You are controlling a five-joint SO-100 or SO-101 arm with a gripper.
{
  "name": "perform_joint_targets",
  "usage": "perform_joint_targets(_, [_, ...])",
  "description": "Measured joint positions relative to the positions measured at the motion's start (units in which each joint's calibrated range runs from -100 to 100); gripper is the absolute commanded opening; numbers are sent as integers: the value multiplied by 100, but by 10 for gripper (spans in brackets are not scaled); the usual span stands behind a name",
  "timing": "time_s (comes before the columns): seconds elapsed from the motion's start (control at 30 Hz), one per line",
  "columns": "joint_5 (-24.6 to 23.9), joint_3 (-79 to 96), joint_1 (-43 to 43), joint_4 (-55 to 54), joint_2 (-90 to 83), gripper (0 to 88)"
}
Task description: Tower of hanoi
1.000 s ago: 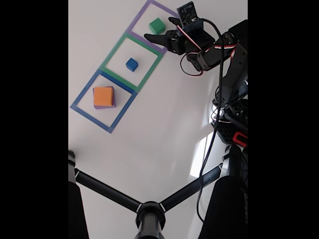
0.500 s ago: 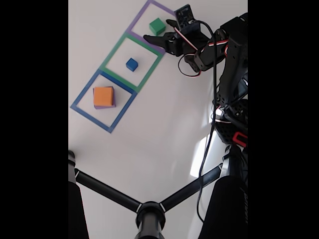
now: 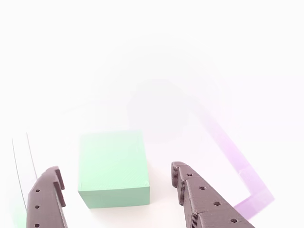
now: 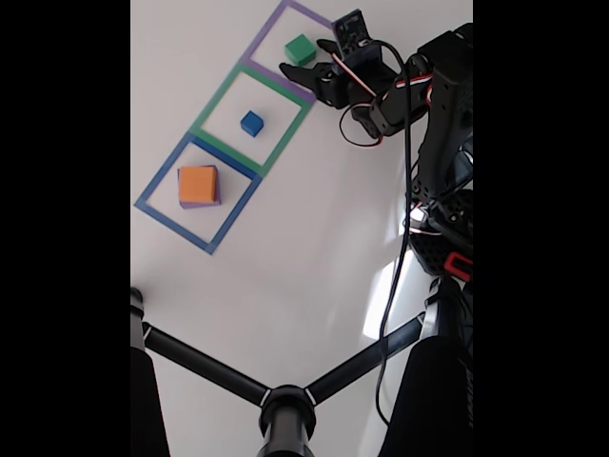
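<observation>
Arm seen at right edge of fixed view, reaching toward upper centre, claw (image 4: 309, 57) low over white tabletop (image 4: 314, 238). Claw jaws spread apart, nothing gripped. Green cube (image 4: 300, 49) lies in purple taped square (image 4: 273, 33), upper centre, just beside claw tips. In other view, green cube (image 3: 113, 168) framed between 2 dark fingers (image 3: 199, 199), gaps visible either side. Blue cube (image 4: 251, 123) in green square (image 4: 214, 103); orange cube (image 4: 197, 184) in blue square (image 4: 157, 181).

Green cube (image 4: 300, 49), blue cube (image 4: 251, 123), orange cube (image 4: 197, 184); purple (image 4: 276, 21), green (image 4: 217, 100), blue (image 4: 157, 181) tape squares.
</observation>
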Motion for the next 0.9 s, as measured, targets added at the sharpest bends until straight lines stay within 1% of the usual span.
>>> perform_joint_targets(0.47, [0, -17, 0, 0, 0, 66])
perform_joint_targets(0.77, [0, -17, -65, 8, 0, 76])
perform_joint_targets(0.9, [0, 0, -131, 449, -388, 79])
